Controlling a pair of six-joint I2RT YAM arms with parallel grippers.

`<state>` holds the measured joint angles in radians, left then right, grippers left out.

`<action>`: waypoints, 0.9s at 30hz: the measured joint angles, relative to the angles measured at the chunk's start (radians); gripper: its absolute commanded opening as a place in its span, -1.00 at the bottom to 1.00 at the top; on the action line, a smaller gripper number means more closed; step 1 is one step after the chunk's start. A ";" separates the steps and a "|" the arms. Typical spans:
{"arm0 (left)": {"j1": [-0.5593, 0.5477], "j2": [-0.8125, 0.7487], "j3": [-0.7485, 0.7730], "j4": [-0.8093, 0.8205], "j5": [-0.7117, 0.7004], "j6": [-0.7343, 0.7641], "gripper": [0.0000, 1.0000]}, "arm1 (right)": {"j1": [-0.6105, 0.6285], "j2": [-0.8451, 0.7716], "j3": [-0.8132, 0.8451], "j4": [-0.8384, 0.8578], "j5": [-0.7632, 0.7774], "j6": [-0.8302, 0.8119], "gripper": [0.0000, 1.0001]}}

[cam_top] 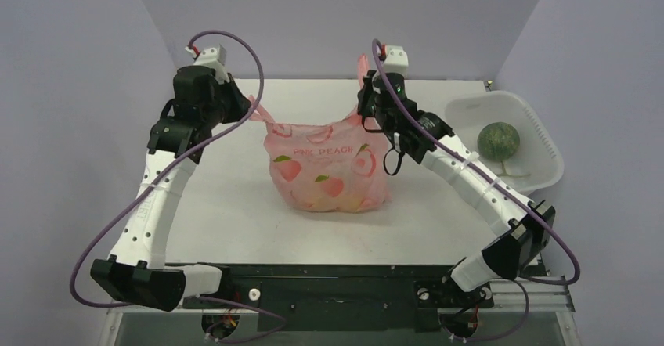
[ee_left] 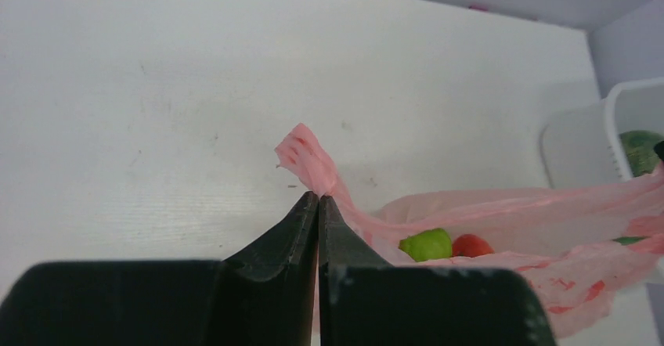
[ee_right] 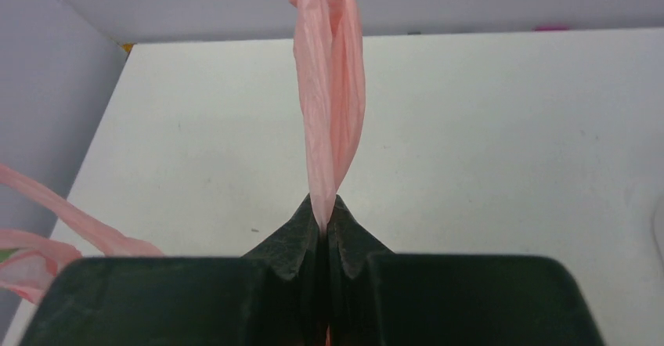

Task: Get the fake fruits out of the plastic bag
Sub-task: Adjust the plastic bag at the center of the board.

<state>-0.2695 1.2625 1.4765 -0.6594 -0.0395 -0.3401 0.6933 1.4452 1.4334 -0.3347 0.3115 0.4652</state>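
Grip: left gripper, right gripper clamped on loop handles of thin pink plastic bag | mouth held wide, seemingly for access | glossy green fake fruit, red fake fruit lay inside.

My white forearm links dotted with holes, blocky black joint housings, purple cables looping alongside, white blocks at twelve o'clock of each wrist, matte black wedge fingers, one green wrist light.
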 measured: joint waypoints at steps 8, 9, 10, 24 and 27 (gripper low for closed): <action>0.098 -0.043 0.086 0.039 0.218 -0.112 -1.00 | -0.024 0.076 0.250 -0.118 -0.043 -0.055 -1.00; 0.098 -0.072 0.063 0.052 0.233 -0.121 -1.00 | -0.024 0.058 0.223 -0.111 -0.049 -0.055 -1.00; 0.099 -0.115 0.018 0.079 0.250 -0.134 -1.00 | -0.023 0.033 0.178 -0.095 -0.055 -0.052 -1.00; 0.099 -0.887 -0.830 -0.030 0.484 -0.347 -1.00 | 0.169 -0.325 -0.722 0.088 -0.119 0.056 -0.85; 0.099 -0.940 -0.843 -0.107 0.536 -0.352 -1.00 | 0.239 -0.394 -0.788 0.121 -0.105 0.097 -0.83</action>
<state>-0.1703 0.3229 0.6334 -0.7662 0.4969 -0.6922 0.9321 1.0508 0.6456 -0.2138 0.2062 0.5625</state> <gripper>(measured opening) 0.003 0.075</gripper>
